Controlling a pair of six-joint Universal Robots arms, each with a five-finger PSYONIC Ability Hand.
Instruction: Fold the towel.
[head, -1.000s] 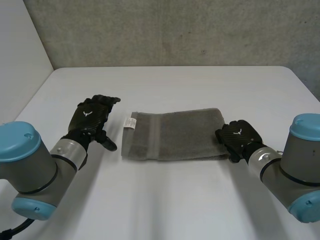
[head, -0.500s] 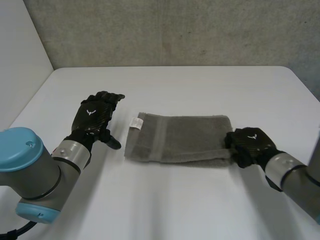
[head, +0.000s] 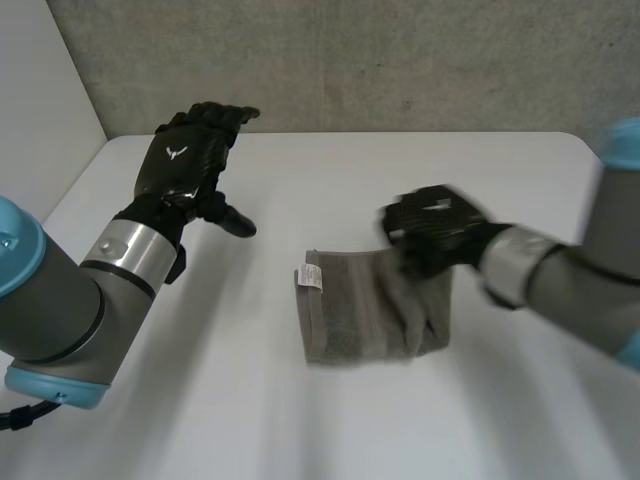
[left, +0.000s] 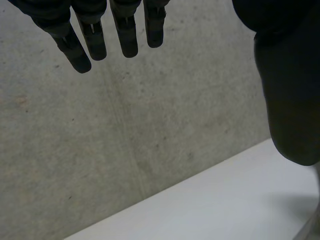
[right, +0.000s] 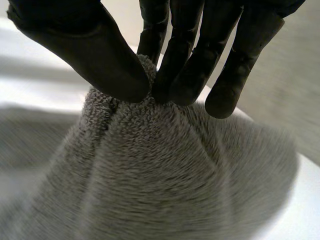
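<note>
- Grey towel (head: 370, 310) lies on the white surface (head: 300, 430), a little toward 4 o'clock from its centre. One end lies flat, and a white label (head: 309, 277) sits at its 10 o'clock corner.
- Right hand (head: 430, 235) is at the towel's 1 o'clock side. Thumb and fingers are closed on a gathered bunch of cloth at that end, which is raised off the surface. The rest of the towel hangs from the pinch in a cone.
- Left hand (head: 190, 165) is raised at 10 o'clock from the towel and well apart from it. Its fingers are straight and spread, the thumb stands out, and it holds nothing.
- Step in hand, as judged: carry the pinched end across toward the 9 o'clock edge to halve the towel.
- Procedure advised:
  - Travel low, so that the hanging cloth lays down progressively and does not flop.
  - Hold the pinch firm. The grip is on a bunch and not a flat edge, so a loose hold would probably let layers slip out.
  - Aim the raised end at the label edge and set it down square to that edge.
  - Part the fingers only when the cloth rests on the lower layer.
- Caution: the flat end is not pinned and may drag toward 9 o'clock. Pressing it at the label side with the left hand would likely prevent this.
- Expect creases where the cloth was gathered, and smooth them once it is down.
</note>
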